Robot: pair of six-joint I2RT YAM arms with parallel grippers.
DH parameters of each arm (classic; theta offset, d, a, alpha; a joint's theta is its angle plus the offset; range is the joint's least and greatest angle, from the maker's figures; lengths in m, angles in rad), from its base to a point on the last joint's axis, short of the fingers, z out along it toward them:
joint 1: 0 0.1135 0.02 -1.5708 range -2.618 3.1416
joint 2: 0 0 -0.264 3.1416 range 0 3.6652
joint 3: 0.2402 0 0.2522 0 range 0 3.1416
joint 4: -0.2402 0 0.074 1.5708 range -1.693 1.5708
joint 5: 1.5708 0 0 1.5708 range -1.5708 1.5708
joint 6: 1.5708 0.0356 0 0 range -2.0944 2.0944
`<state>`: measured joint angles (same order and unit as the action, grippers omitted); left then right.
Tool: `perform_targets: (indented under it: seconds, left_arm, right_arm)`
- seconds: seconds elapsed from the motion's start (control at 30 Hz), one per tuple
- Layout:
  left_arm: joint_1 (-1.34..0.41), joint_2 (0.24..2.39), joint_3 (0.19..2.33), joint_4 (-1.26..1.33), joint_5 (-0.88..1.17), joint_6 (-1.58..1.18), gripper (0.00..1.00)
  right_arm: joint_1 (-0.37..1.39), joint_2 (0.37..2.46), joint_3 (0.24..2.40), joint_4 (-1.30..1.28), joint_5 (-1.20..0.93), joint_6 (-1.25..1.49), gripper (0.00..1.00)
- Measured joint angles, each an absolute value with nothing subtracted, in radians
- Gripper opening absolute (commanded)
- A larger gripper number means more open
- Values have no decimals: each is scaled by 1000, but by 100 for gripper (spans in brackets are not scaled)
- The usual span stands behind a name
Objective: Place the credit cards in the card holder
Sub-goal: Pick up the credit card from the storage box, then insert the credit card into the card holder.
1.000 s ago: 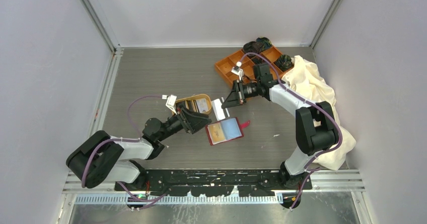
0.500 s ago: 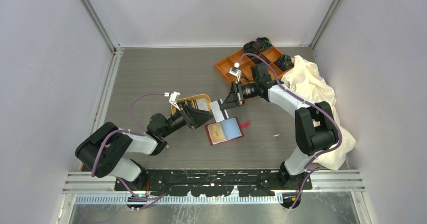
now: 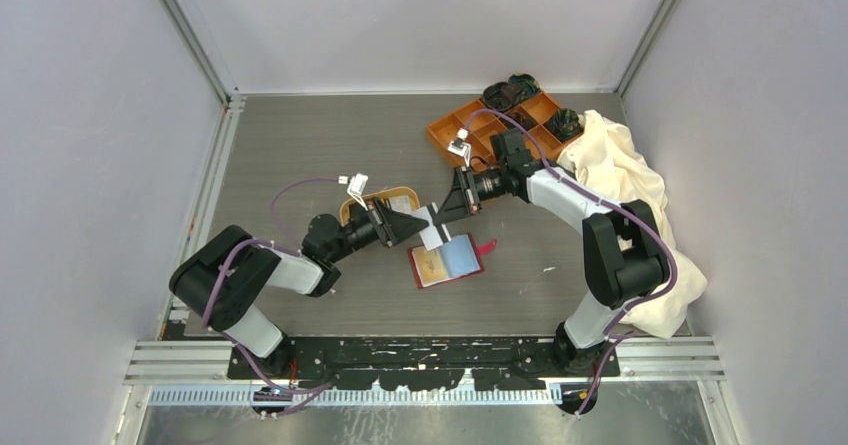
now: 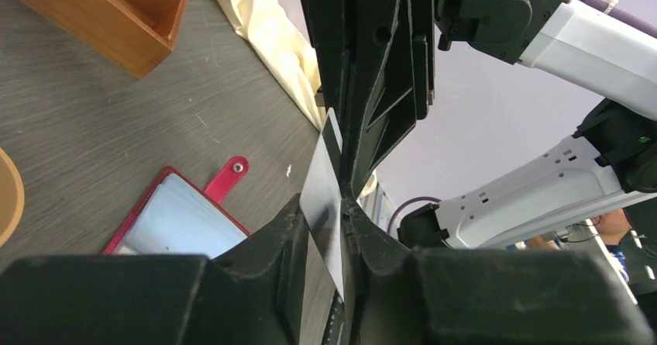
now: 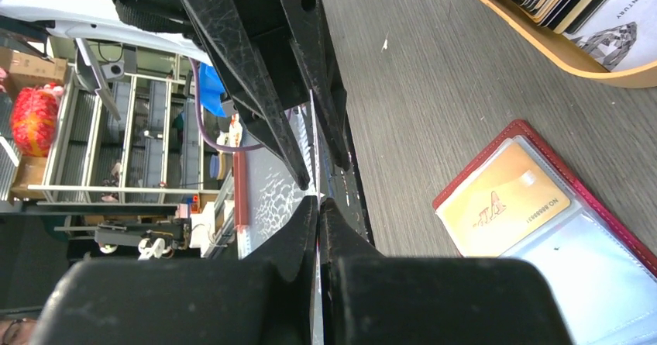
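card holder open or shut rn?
Open. The card holder lies spread flat, inside facing up, a tan-gold card showing in one slot, snap tab unfastened.

2 white-and-black arms (image 3: 560, 197), purple cables (image 3: 283, 193)

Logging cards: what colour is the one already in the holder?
Tan-gold card, best in right wrist view.

A red card holder (image 3: 446, 262) is laid open at the centre of the grey wood-grain table (image 3: 300, 145). An oval tan dish (image 3: 380, 197) is set to its upper left, an orange tray (image 3: 450, 131) is placed upper right, and a cream cloth (image 3: 620, 175) is heaped along the right edge.
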<state>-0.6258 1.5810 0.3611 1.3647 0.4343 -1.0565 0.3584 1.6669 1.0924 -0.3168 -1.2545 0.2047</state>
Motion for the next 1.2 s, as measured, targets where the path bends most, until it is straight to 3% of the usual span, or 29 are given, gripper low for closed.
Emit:
perform_targets:
  seconds: [0.03,0.1,0.2,0.27,0.4,0.53,0.7,0.93,1.2]
  left_arm:
    - [-624,1584,363,1364,440,-1057,3]
    - [-619,1586,365,1364,449,-1068,0]
    - [-613,1587,370,1368,466,-1071,0]
    - [-613,1587,370,1373,472,-1069,0]
    - [-613,1585,320,1379,455,-1078,0]
    - [-630,1570,216,1373,384,-1116,0]
    - [-726,1577,170,1375,244,-1172,0]
    - [-796,1693,195,1375,97,-1216,0]
    - [-799,1792,214,1377,38,-1232,0]
  right_arm:
    - [360,1668,1095,-323,-1257,199,3]
    - [360,1671,1101,-335,-1259,185,7]
    - [360,1677,1116,-358,-1258,154,35]
    - [363,1681,1148,-441,-1229,75,45]
    - [364,1679,1262,-676,-1107,-178,52]
    - [357,1608,1242,-736,-962,-392,54]
    - [348,1399,1000,-760,-859,-789,75]
    - [355,1357,817,-869,-791,-1364,73]
    - [447,1365,799,-775,-703,-1438,71]
